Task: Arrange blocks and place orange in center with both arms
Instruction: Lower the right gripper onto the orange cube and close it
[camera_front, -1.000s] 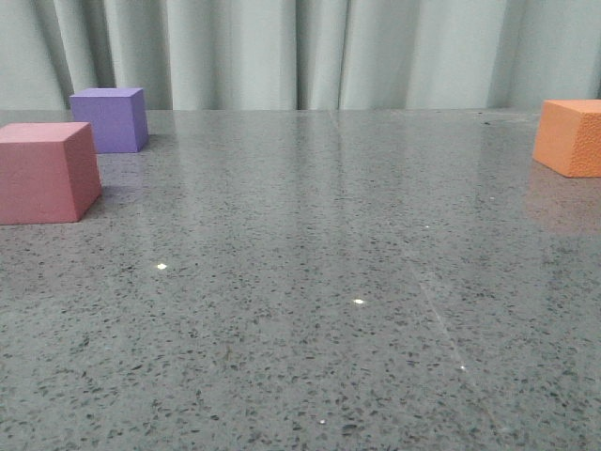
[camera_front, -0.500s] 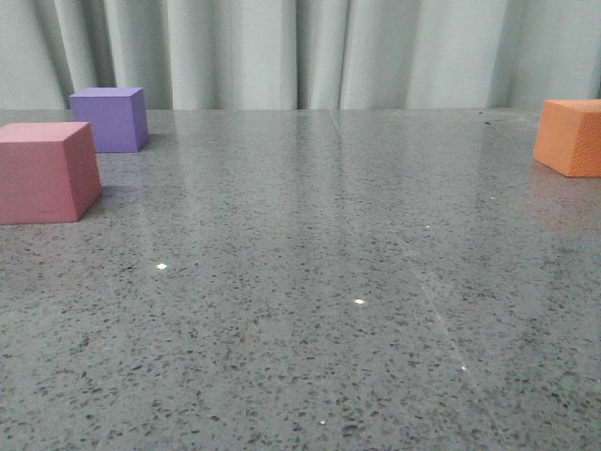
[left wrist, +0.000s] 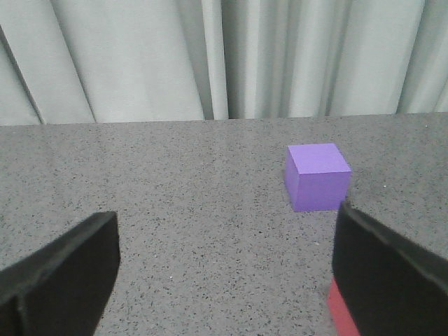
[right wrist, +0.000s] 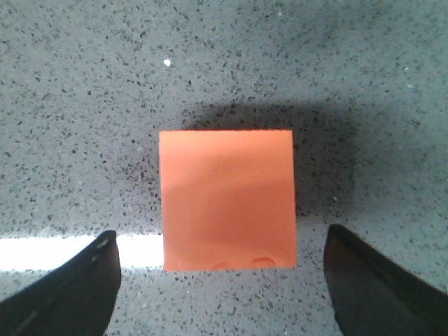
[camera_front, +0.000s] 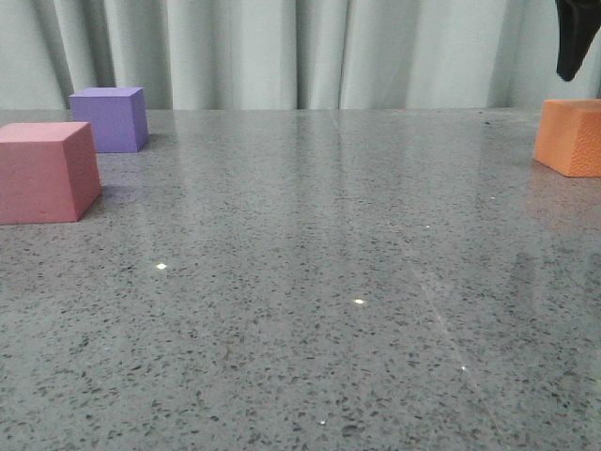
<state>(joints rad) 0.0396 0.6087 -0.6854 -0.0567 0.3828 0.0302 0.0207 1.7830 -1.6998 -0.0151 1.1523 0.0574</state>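
Note:
The pink cube (camera_front: 47, 172) sits at the table's left, with the purple cube (camera_front: 110, 119) just behind it. The orange cube (camera_front: 571, 137) sits at the far right edge of the front view. My right gripper (right wrist: 222, 294) is open and hovers above the orange cube (right wrist: 227, 199), its jaws wide to either side and apart from it. One of its fingers (camera_front: 572, 42) shows above the cube in the front view. My left gripper (left wrist: 224, 280) is open and empty above bare table. The purple cube (left wrist: 317, 176) lies ahead of it, and a sliver of the pink cube (left wrist: 341, 311) shows by one finger.
The grey speckled table (camera_front: 310, 282) stretches between the cubes. A pale curtain (camera_front: 282, 52) hangs behind the table's far edge. A bright strip of reflected light (right wrist: 140, 250) lies on the table beside the orange cube.
A finger of my right gripper has come into the front view at the top right, above the orange cube. The three cubes have not moved.

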